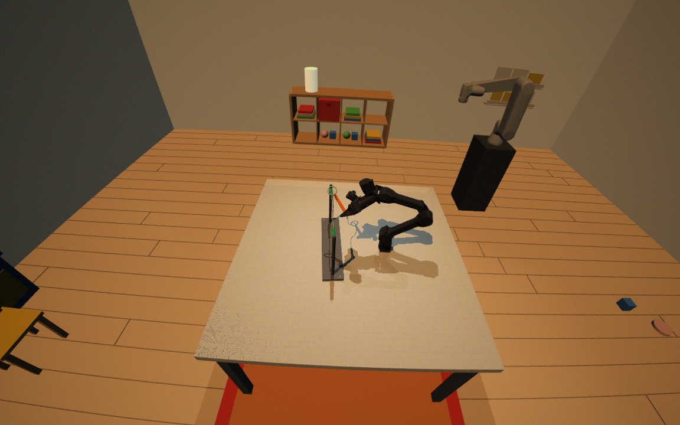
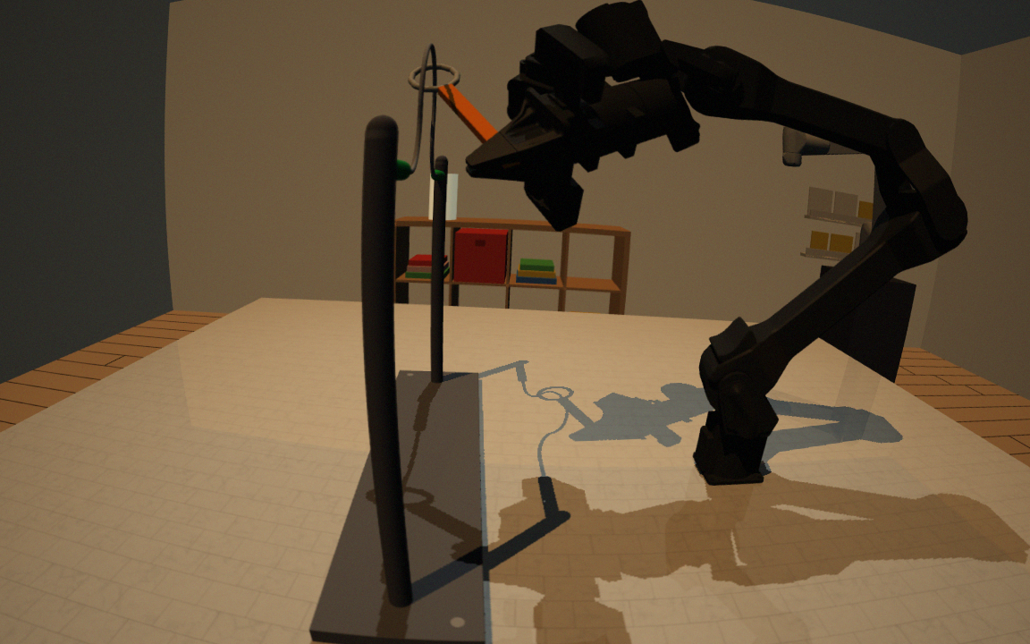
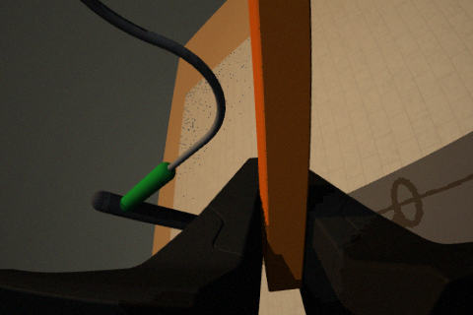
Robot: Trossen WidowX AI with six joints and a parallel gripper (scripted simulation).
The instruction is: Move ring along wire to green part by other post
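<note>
I judge the carry along the wire point(image 2: 425, 120) to be mid-course: my end effector point(image 2: 480, 159) is clamped on the lower end of the orange handle point(image 2: 467, 115), which slants up to the ring point(image 2: 433, 76) encircling the arch's crest, high above the desk point(image 2: 182, 448). Next, I must descend without grazing grey wire.
</note>
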